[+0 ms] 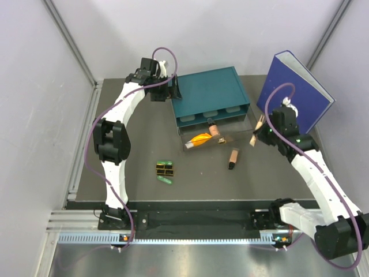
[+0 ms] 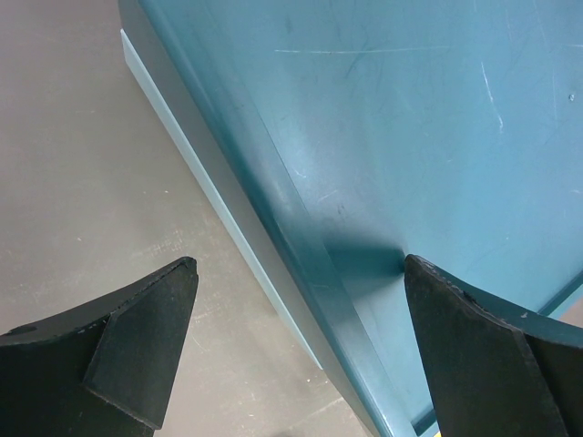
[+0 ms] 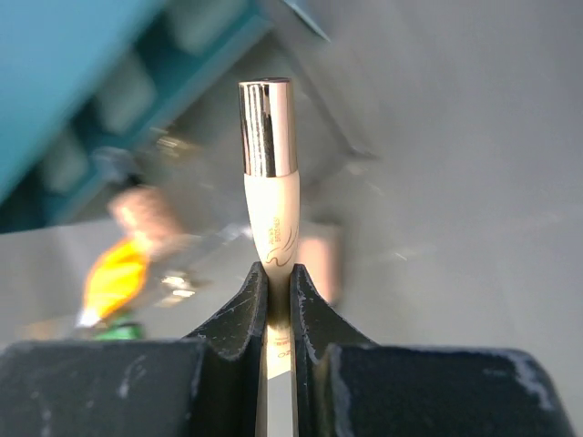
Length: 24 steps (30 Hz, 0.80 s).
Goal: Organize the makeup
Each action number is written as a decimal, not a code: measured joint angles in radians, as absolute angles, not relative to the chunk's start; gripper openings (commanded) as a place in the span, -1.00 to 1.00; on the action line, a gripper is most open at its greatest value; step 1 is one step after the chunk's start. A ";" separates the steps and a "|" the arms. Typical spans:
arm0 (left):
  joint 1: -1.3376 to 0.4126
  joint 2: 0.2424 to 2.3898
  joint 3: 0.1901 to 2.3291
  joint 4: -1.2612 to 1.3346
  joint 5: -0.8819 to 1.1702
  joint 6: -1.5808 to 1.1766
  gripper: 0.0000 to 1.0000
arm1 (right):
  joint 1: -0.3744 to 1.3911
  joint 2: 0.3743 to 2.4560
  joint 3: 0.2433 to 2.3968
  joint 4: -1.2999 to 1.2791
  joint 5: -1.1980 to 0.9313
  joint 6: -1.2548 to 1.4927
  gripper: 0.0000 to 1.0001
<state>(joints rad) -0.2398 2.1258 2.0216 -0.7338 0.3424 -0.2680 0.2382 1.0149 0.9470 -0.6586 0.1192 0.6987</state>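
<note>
Top external view, nearest the bases: two black-and-gold cases (image 1: 165,169) lie on the table (image 1: 259,184) between two green capsules (image 1: 166,180); a tan stick (image 1: 233,158) lies apart to their right; beyond, an orange tube (image 1: 201,140) and a brown stick (image 1: 214,130) rest in the clear drawer (image 1: 193,145) pulled from the teal box (image 1: 210,92); the right gripper (image 1: 258,131) (image 3: 273,278) is clamped on a cream tube (image 3: 271,182) with a gold cap, above the table; farther, the left gripper (image 1: 174,92) (image 2: 296,273) has its fingers spread astride the box's left edge; a blue binder (image 1: 297,86) stands behind.
</note>
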 measured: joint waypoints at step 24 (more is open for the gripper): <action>-0.237 2.131 2.022 -0.733 0.361 -0.290 0.98 | 0.298 1.465 1.197 -0.387 -0.172 0.707 -0.11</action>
<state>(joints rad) -0.2367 2.1311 2.0216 -0.7334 0.3607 -0.2905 0.2977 1.4651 1.1969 -0.3870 -0.1719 0.7074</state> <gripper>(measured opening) 0.988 0.289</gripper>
